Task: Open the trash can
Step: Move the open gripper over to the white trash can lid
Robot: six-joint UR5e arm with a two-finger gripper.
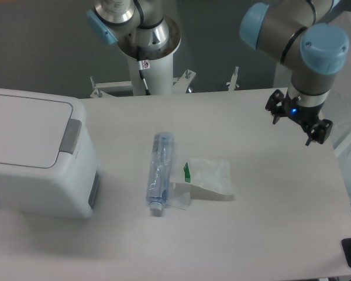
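Firstly, pale grey table [269, 234]. Large white boxy plastic trash can [38, 155] — at its left edge, lid flat and shut, grey latch tab [71, 136] facing the middle. Clear plastic bottle [159, 172], lying flat, right of the can; clear plastic bag [205, 177] just right of it. Black two-finger gripper [298, 122] — well right of the can, fingers spread, empty.
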